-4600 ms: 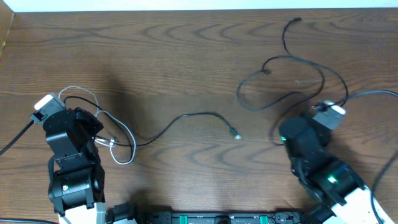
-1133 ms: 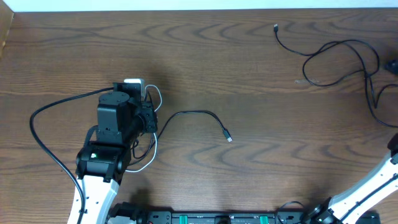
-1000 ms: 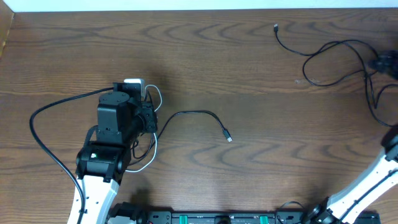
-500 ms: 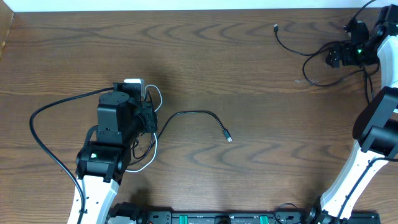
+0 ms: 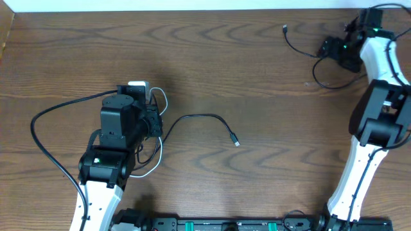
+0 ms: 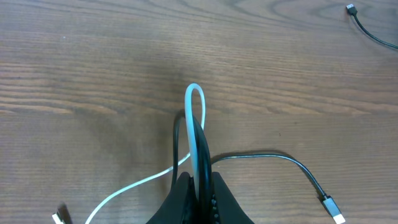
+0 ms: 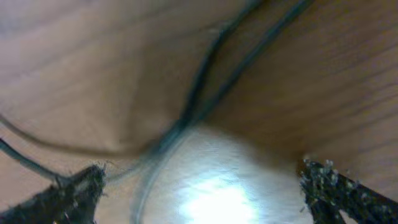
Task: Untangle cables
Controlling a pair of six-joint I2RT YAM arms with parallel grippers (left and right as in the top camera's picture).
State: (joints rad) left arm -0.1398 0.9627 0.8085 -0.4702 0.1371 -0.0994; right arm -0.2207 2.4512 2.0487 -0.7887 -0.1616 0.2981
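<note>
My left gripper (image 5: 156, 122) is shut on a loop of the white cable (image 6: 194, 102) and a black cable (image 6: 273, 155) that runs right to a plug (image 5: 235, 141). In the left wrist view the jaws (image 6: 199, 190) pinch both cords, and the loop sticks up past them. More white cable (image 5: 153, 165) trails under the left arm. A second black cable (image 5: 298, 46) lies looped at the far right. My right gripper (image 5: 327, 49) hovers over it, wide open. The right wrist view is blurred: black strands (image 7: 199, 99) run between the spread fingers (image 7: 202, 186), gripped by neither.
A thick black arm wire (image 5: 42, 131) curves out left of the left arm. The table's far edge (image 5: 192, 9) runs along the top, close behind the right gripper. A loose plug (image 6: 352, 9) and a white plug (image 6: 59, 216) show in the left wrist view.
The right arm has swung in from the right edge to above the far right cable, and has opened. The left arm and its cables have not moved in the last second.
</note>
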